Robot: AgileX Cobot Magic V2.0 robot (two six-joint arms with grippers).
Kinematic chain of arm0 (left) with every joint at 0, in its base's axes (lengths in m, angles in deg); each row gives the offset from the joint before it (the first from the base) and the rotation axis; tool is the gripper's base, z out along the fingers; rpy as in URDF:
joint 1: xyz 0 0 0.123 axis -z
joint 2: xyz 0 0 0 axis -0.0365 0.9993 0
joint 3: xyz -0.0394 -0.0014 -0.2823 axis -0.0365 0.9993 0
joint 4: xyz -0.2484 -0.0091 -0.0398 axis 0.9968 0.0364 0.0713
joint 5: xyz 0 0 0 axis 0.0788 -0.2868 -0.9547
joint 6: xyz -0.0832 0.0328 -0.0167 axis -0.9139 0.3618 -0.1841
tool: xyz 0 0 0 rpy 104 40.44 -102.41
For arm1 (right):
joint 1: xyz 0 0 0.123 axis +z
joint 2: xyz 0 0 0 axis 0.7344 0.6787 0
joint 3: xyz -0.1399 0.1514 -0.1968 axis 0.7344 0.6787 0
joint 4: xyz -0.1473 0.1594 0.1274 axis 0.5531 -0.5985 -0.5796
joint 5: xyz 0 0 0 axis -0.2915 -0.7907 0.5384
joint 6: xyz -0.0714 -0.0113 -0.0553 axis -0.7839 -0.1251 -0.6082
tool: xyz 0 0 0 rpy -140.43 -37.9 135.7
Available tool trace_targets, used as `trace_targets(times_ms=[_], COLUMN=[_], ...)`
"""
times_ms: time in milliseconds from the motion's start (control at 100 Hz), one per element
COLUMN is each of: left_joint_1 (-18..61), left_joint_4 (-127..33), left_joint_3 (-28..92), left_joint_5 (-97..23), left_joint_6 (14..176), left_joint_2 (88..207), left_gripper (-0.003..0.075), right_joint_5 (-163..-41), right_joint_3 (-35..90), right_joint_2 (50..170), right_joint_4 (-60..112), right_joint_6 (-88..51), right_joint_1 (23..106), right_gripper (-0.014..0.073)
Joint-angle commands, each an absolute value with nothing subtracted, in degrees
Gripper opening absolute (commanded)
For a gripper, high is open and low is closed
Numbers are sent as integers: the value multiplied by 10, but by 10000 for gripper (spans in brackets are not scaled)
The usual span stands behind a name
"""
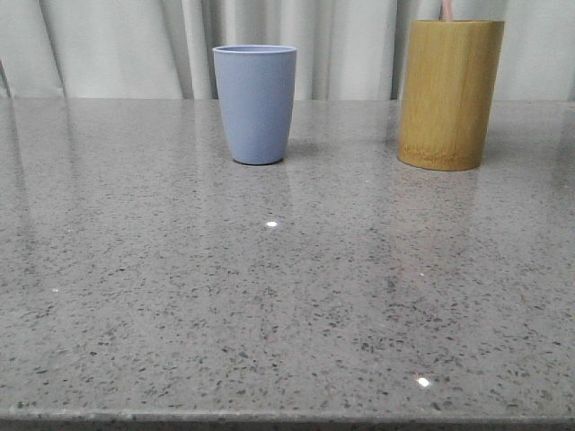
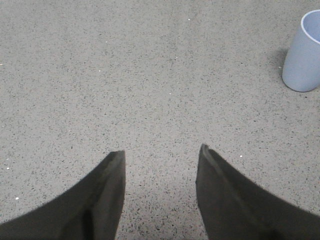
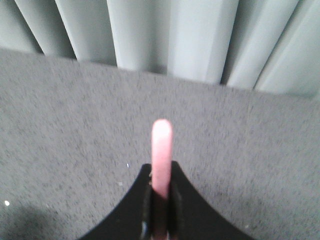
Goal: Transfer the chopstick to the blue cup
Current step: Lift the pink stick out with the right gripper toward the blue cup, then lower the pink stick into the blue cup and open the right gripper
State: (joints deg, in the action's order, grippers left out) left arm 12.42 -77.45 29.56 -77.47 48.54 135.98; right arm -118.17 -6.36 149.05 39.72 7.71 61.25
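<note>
gripping the chopstick (image 3: 162,150), right gripper (image 3: 161,192) faces curtain (image 3: 175,35).

one blue cup (image 1: 255,103), one tall yellow-brown bamboo holder (image 1: 449,94), one pink chopstick (image 3: 161,157), two grippers, left gripper (image 2: 161,160), right gripper (image 3: 161,192), one grey table (image 1: 269,296)

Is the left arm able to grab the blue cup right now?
Probably yes. The left gripper is open and holds nothing, and only bare table lies between it and the blue cup, which stands upright off to one side.
</note>
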Motion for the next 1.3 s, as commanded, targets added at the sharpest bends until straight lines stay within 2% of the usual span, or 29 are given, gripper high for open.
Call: trace_targets(times_ms=[0, 280, 490, 900, 1290], left_joint_1=[123, 123, 123, 123, 123], left_joint_4=[-778, -778, -778, -778, -778], left_joint_3=[282, 282, 282, 282, 282], left_joint_5=[-741, -741, -741, -742, -749], left_joint_6=[481, 481, 481, 481, 481], left_joint_2=[1357, 1357, 1357, 1357, 1357], left_gripper=[323, 323, 323, 323, 323], right_joint_5=[-1122, -1070, -1046, -1023, -1000], right_joint_3=[-87, -87, -103, -183, -184], right_joint_2=[1430, 1364, 1355, 1422, 1498], right_joint_4=[403, 403, 403, 401, 387], right_joint_6=[73, 73, 73, 75, 74], right_joint_1=[612, 622, 680, 794, 804], right_gripper=[-66, -66, -66, -66, -66])
